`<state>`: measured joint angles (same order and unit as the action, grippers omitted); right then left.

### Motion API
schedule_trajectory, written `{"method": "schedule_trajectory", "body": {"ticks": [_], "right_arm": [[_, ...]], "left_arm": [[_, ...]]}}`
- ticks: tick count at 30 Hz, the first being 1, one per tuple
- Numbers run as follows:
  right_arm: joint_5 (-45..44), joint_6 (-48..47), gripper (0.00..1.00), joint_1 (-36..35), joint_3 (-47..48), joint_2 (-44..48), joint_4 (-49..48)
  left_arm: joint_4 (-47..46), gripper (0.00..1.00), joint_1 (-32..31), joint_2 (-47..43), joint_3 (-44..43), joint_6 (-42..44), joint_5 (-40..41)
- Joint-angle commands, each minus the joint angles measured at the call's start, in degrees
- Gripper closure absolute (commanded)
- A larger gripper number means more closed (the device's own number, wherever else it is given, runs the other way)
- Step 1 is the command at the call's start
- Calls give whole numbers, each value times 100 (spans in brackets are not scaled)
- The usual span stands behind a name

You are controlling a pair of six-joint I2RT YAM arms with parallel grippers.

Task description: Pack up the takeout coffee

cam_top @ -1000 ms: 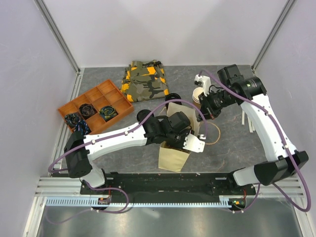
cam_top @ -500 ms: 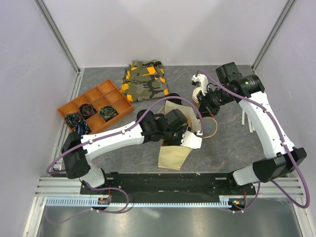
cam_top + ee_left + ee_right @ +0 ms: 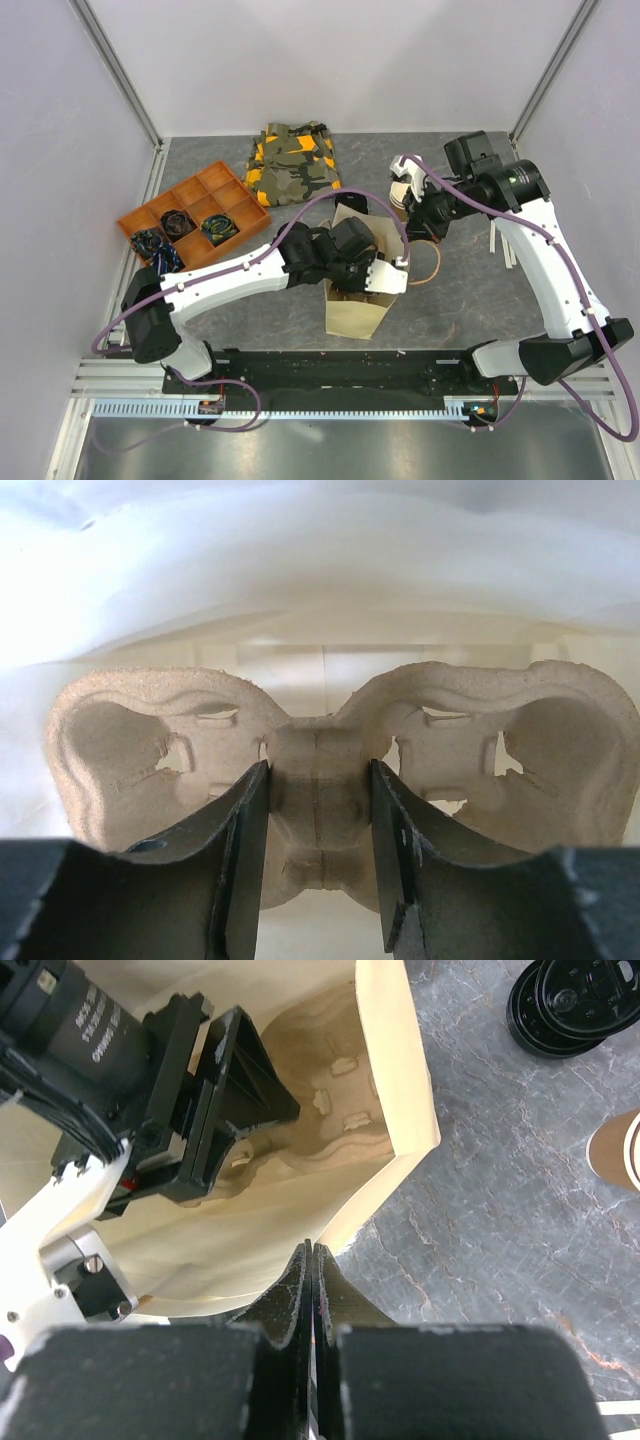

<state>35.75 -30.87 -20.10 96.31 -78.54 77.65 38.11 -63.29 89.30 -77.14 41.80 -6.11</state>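
Takeout coffee, seemingly the black-lidded cup beyond the paper bag, waited unpacked on the table. Within the last second the left gripper, clamped on a pulp cup carrier, shifted slightly sideways in the bag while the right gripper pinched its rim, likely readying the cup's seat.

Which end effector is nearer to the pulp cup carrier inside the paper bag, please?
Left. The left end effector grips the pulp cup carrier by its centre, down inside the paper bag; the right end effector pinches the bag's rim, clear of the carrier.
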Motion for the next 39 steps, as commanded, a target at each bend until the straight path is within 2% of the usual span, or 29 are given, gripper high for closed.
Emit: {"method": "schedule_trajectory", "body": {"ticks": [1, 11, 24, 39], "right_arm": [[134, -279, 100, -21, -60, 94, 620], [125, -700, 100, -29, -183, 243, 611], [406, -639, 100, -21, 160, 94, 611], [407, -771, 100, -29, 160, 67, 611]], "left_arm": [[-198, 87, 115, -88, -38, -339, -84], [-295, 90, 317, -9, -90, -559, -109], [91, 92, 264, 457, -152, -146, -84], [259, 93, 255, 782, -2, -102, 57]]}}
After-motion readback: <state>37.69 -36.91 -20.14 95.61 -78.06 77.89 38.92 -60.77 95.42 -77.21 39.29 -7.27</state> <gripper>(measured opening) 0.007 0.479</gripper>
